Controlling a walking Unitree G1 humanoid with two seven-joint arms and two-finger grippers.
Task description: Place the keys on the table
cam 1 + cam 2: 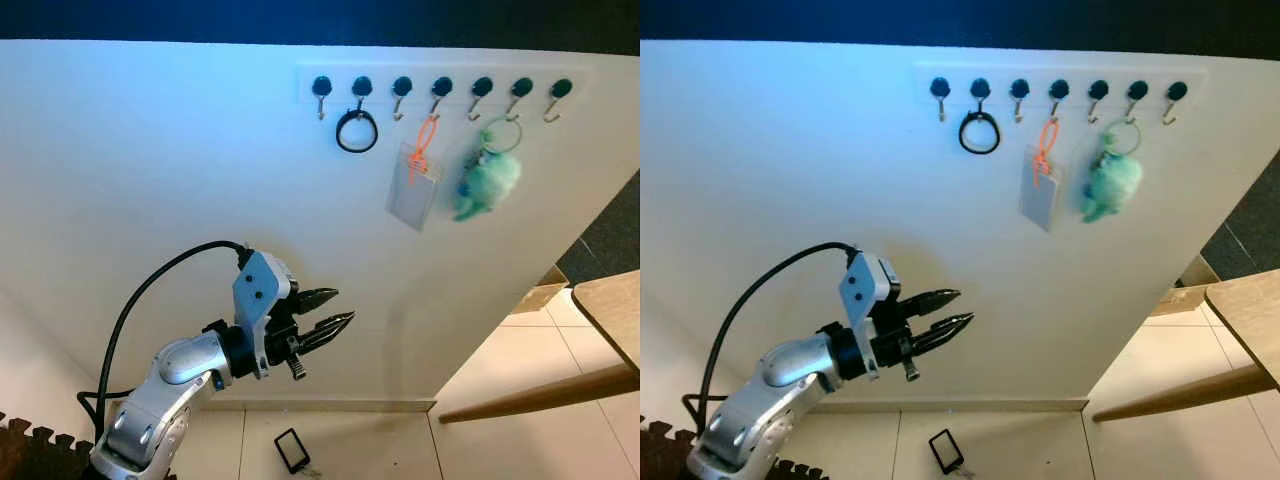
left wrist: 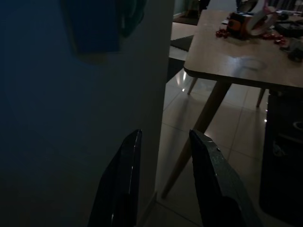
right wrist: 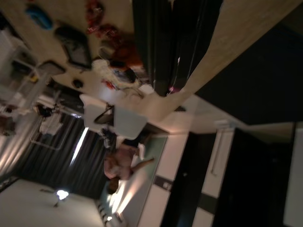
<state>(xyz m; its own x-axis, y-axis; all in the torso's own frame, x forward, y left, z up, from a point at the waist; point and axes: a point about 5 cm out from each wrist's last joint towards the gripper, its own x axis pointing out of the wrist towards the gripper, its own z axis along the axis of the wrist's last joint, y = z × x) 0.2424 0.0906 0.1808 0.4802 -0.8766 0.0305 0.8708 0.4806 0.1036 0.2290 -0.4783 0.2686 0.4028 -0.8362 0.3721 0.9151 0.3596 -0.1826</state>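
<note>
Keys (image 1: 291,451): a black fob with keys attached, lying on the tiled floor (image 1: 520,440) at the foot of the white wall (image 1: 150,170), below my raised arm. Not yet on the table (image 1: 612,311), whose wooden edge is showing well apart to my right.

Left gripper (image 1: 334,319): I am holding it up in front of the wall, fingers apart and clamped on nothing. Right gripper: I cannot tell how its fingers are standing.

Risks: I am judging that a low reach could push the fob along the smooth tile or pinch it badly against the skirting. A wrong aim upward could catch a decoy instead.

Surroundings: hook rail (image 1: 440,88) carrying a black ring (image 1: 357,131), a card holder (image 1: 414,187) on an orange lanyard, and a teal plush keychain (image 1: 488,182). The slanted table leg (image 1: 540,394) is crossing the route to the tabletop.
</note>
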